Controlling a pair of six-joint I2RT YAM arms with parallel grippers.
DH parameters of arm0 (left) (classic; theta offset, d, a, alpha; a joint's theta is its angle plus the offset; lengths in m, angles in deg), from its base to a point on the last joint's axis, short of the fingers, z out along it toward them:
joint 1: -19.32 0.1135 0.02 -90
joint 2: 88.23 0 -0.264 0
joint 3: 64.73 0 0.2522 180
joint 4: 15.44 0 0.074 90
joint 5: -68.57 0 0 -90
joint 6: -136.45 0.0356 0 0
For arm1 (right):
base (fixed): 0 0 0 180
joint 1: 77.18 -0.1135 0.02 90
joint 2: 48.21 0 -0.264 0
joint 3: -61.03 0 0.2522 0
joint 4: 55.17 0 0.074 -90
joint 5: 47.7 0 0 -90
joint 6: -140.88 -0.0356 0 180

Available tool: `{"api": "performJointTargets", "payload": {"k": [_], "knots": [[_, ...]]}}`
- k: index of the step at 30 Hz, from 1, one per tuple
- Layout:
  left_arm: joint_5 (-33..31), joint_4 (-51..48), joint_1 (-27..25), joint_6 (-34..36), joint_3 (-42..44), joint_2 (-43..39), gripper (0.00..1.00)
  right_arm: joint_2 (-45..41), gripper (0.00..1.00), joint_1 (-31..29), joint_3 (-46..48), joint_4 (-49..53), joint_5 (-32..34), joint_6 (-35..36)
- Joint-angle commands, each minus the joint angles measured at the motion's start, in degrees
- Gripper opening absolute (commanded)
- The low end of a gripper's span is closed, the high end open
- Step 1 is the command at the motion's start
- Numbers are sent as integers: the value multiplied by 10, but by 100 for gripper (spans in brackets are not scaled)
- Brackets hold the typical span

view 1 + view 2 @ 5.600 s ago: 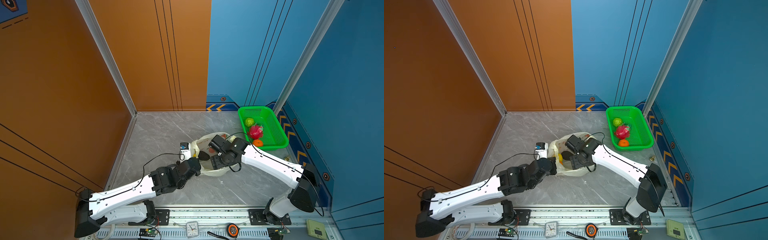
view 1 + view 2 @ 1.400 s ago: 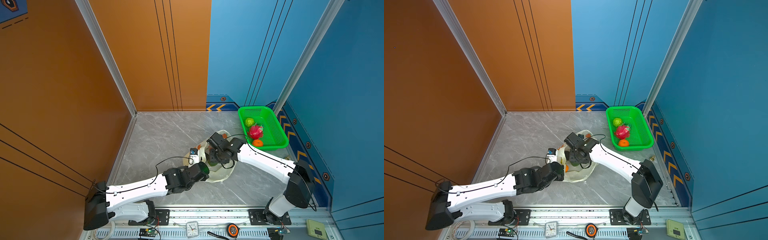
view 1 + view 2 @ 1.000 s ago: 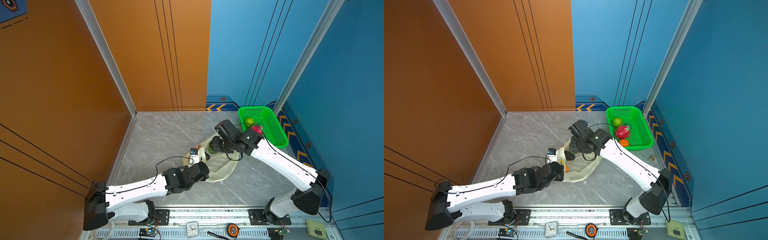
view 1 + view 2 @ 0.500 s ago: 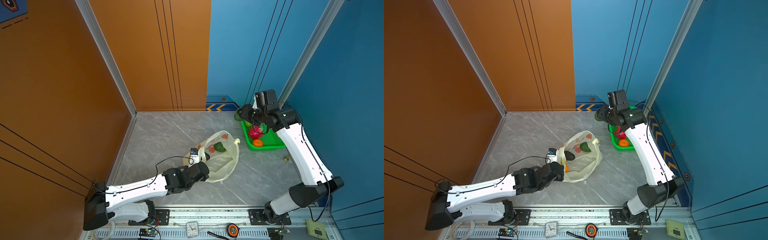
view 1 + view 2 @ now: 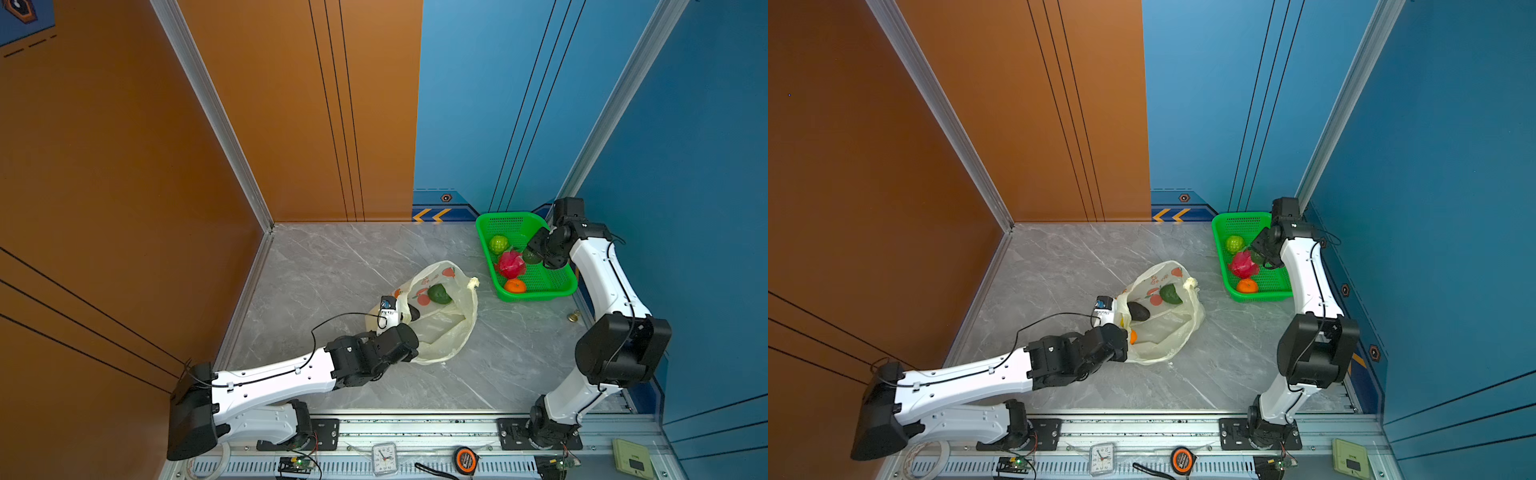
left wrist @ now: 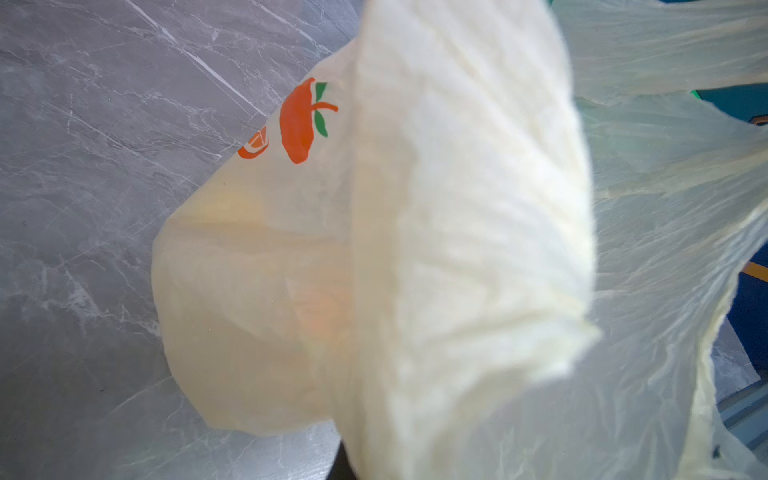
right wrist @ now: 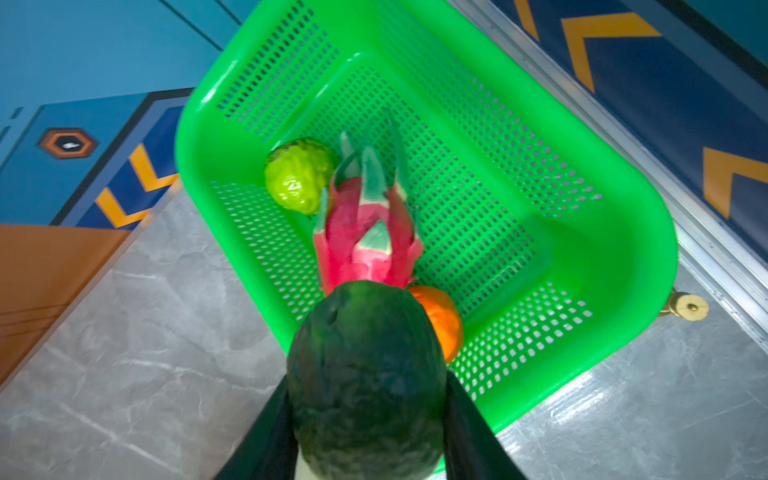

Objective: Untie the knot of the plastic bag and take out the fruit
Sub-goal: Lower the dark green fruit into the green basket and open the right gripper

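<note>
There's the right gripper [image 5: 539, 252] clamped on an avocado [image 7: 365, 374] over the basket [image 5: 536, 296], at two o'clock from the bag [image 5: 451, 332]. The left gripper [image 5: 406, 316] pinches the bag rim tight, with a green fruit [image 5: 439, 294] inside.

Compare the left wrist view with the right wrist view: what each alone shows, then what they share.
Left wrist only: the plastic bag, close up, with a printed orange fruit picture. Right wrist only: the right gripper shut on a dark avocado at the green basket, which holds a dragon fruit, an orange and a bumpy green fruit. Both: the grey marble table.
</note>
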Motion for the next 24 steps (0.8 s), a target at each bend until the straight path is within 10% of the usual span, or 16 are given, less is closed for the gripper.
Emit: {"api": "performJointTargets", "payload": {"k": [1, 24], "knots": [[-16, -2, -5, 6, -20, 8, 0, 13, 37, 14, 28, -31, 37, 11], [-27, -5, -16, 5, -32, 15, 0, 42, 71, 17, 67, -40, 40, 26]]}}
